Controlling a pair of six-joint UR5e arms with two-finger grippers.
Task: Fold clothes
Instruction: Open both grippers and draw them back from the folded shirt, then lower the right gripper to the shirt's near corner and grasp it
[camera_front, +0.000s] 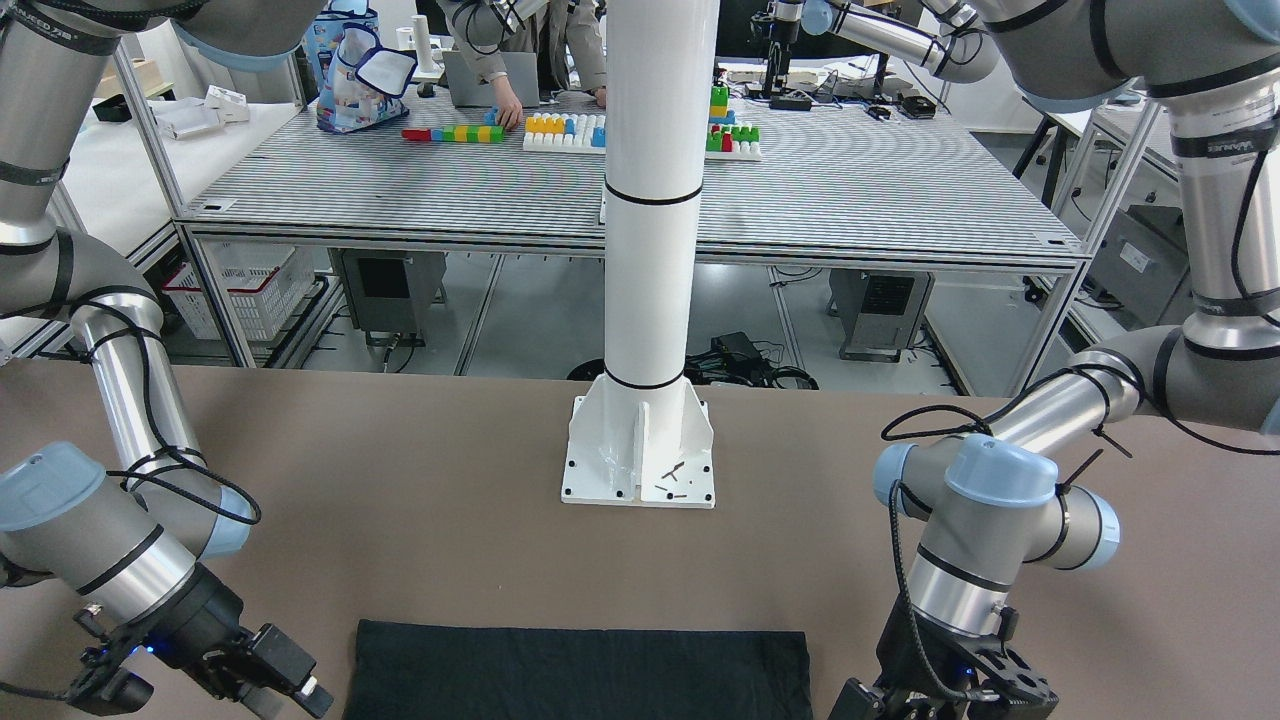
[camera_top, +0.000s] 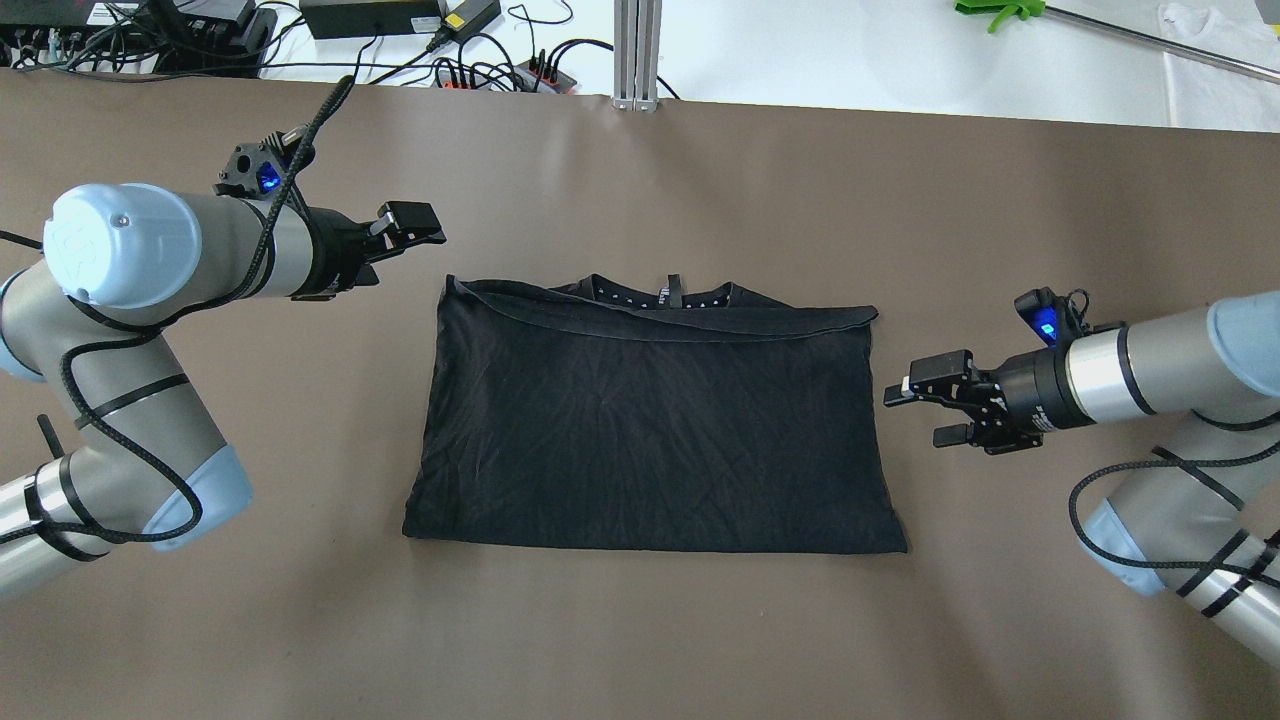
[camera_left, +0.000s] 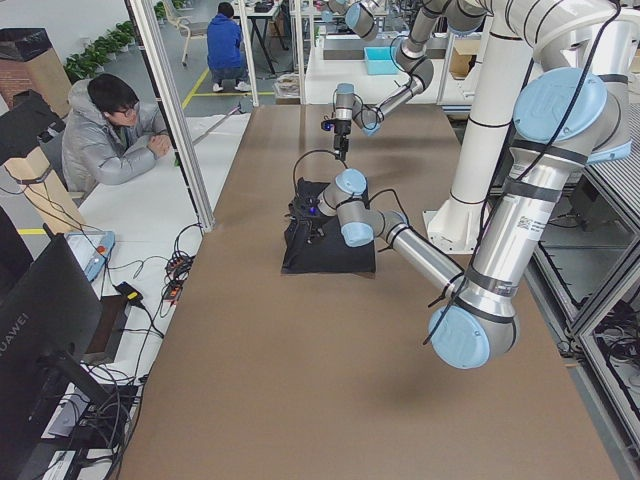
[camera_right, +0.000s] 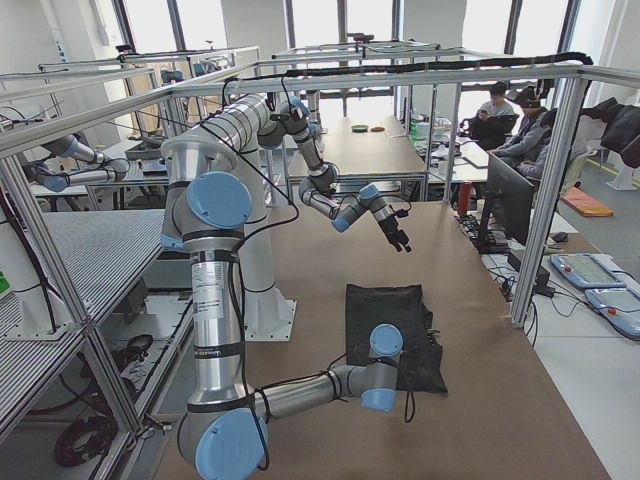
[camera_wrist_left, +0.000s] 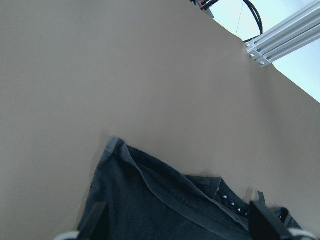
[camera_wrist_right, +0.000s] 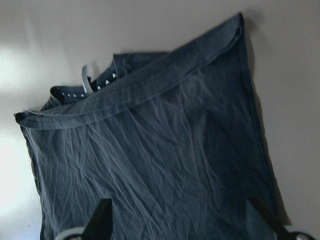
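Note:
The clothes (camera_top: 650, 430) are one black garment lying flat on the brown table as a folded rectangle, with the collar and label showing at its far edge. They also show in the front-facing view (camera_front: 580, 670). My left gripper (camera_top: 412, 240) hovers open just off the garment's far left corner, holding nothing. In the left wrist view that corner (camera_wrist_left: 117, 147) lies between and ahead of the spread fingers (camera_wrist_left: 95, 220). My right gripper (camera_top: 925, 405) is open beside the garment's right edge, a small gap away. The right wrist view looks down on the clothes (camera_wrist_right: 150, 150).
The white pole's base plate (camera_front: 640, 450) is bolted to the table behind the garment. Cables and power bricks (camera_top: 400, 20) lie past the table's far edge by an aluminium post (camera_top: 637, 50). A person (camera_left: 110, 130) sits at the side bench.

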